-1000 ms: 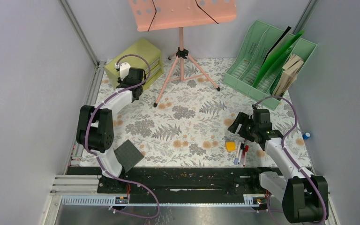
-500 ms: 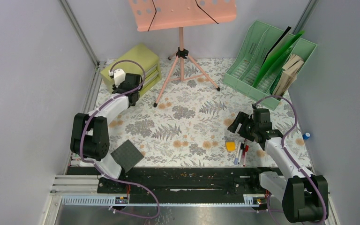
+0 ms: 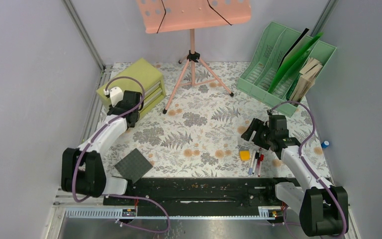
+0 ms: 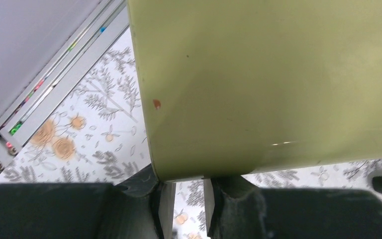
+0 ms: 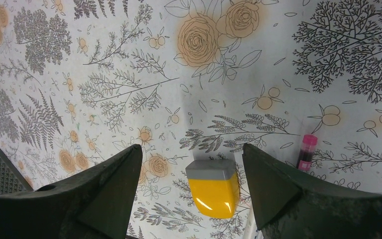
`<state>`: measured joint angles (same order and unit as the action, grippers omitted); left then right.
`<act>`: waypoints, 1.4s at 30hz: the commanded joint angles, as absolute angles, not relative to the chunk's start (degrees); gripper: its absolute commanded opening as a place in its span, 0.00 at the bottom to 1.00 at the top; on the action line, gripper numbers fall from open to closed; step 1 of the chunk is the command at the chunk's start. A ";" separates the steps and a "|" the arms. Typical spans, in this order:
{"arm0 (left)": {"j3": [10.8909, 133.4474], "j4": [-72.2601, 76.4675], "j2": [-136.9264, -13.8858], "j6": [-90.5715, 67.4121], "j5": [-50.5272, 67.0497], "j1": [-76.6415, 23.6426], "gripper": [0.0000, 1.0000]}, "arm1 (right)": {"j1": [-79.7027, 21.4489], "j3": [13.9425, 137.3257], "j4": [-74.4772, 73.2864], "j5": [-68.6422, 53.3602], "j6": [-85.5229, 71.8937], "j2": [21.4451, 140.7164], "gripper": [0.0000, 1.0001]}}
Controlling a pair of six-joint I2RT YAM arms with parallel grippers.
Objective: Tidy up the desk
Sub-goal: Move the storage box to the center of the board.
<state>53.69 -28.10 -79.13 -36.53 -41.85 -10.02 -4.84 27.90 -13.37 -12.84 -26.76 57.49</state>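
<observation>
Above and behind a yellow, grey-capped block (image 5: 213, 188) near the desk's (image 3: 199, 134) front edge, right gripper (image 5: 191, 149) gapes for pickup; left gripper (image 4: 184, 186) narrowed at drawer cabinet (image 4: 258, 79), grip indeterminate.

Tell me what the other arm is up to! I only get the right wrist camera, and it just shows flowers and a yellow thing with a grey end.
Observer: The left gripper is at the far left, its fingertips right at an olive-yellow drawer cabinet. I cannot tell whether it grips it.
Operator: What's that pink bit by my yellow thing?
Observer: It's the cap of one of a few markers lying side by side, just right of the yellow thing.
Operator: Where could they go?
Observer: Maybe the green file sorter in the far right corner, which already holds folders.
</observation>
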 commanded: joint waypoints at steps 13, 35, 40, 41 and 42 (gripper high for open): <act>48.84 -44.07 -68.33 -37.18 -44.68 -9.34 0.51 | -5.19 29.81 -12.30 -13.74 -25.46 56.54 0.81; 47.69 -42.32 -43.48 -21.27 -4.05 -9.36 0.81 | -28.82 47.10 -10.27 -13.95 -34.48 70.27 0.79; 45.84 -40.37 -38.06 -19.02 0.33 -9.37 0.84 | -37.15 54.94 -8.20 -13.11 -37.04 80.31 0.79; 45.20 -39.90 -36.82 -18.90 2.01 -9.34 0.85 | -38.58 56.53 -7.61 -13.36 -37.66 82.37 0.79; 44.67 -39.30 -35.43 -18.57 3.40 -9.40 0.88 | -39.64 58.19 -6.72 -13.85 -38.68 84.17 0.79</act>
